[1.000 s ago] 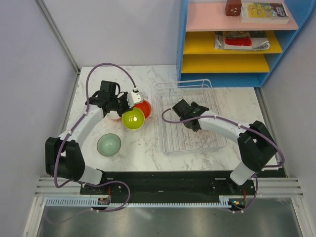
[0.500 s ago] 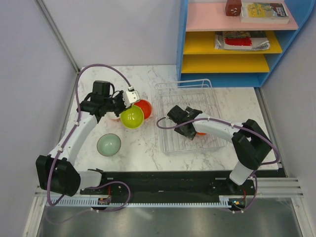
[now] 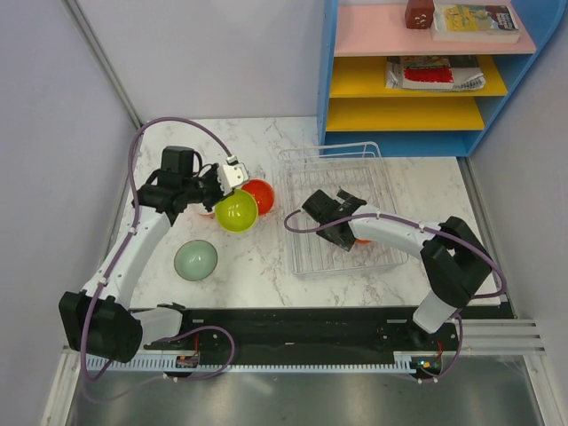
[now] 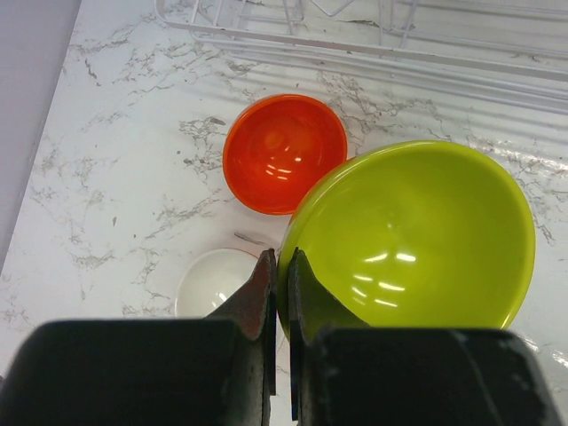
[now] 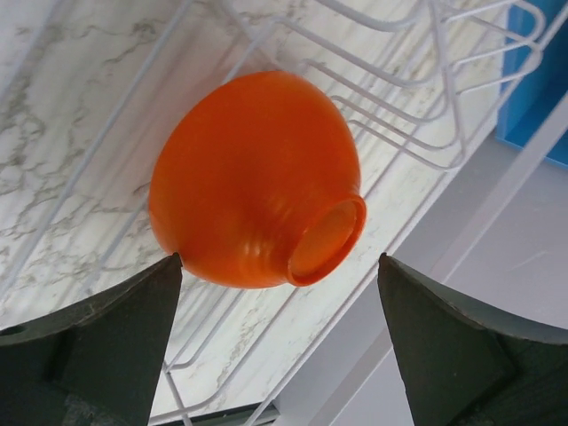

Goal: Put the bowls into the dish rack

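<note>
My left gripper (image 4: 280,266) was clamped on the rim of the yellow-green bowl (image 4: 417,240), left of centre in the top view. Right of centre, my right gripper (image 5: 277,266) stood apart, flanking an orange bowl (image 5: 253,177) tipped over in the dish rack (image 3: 383,191).

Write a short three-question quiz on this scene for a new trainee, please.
1. True or false: the left gripper is shut on the yellow-green bowl.
2. The orange bowl by the open right gripper lies in: A) the dish rack; B) a plate; C) another bowl.
3. What colour is the bowl alone on the table, nearest the left arm's base?
Key: 1 true; 2 A; 3 the pale green bowl.
</note>
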`<state>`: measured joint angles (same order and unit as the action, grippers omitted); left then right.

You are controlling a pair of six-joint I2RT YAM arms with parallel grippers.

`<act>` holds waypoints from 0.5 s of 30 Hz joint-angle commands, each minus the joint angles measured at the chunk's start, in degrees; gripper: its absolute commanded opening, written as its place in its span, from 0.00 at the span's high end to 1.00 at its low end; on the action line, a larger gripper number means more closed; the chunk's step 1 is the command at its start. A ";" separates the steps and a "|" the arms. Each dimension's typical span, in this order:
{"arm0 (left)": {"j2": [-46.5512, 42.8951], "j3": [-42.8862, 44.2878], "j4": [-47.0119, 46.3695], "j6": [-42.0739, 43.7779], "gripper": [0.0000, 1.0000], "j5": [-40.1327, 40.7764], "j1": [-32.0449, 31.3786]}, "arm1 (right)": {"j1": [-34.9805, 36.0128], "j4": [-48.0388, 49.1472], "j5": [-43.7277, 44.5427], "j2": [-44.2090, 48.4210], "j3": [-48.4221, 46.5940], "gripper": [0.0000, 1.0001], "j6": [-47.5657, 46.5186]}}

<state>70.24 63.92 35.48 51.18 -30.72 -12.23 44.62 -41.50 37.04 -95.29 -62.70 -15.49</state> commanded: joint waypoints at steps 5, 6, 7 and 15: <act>-2.74 3.67 0.64 -2.84 0.98 -3.82 0.19 | -1.90 3.52 10.24 2.30 0.29 0.02 -0.69; -2.82 3.67 0.64 -2.84 0.98 -4.00 0.10 | -1.91 3.53 10.16 2.38 0.12 0.02 -0.69; -2.83 3.75 0.64 -3.19 0.98 -4.43 0.10 | -1.99 3.44 9.99 3.08 -0.06 0.02 -0.69; -0.55 5.33 -1.55 -7.31 0.98 -9.09 -0.43 | -2.69 -5.52 -20.62 11.78 -11.55 0.02 0.98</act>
<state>69.23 65.36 37.12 48.77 -34.79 -12.25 42.50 -43.44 34.46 -90.59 -65.69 -15.64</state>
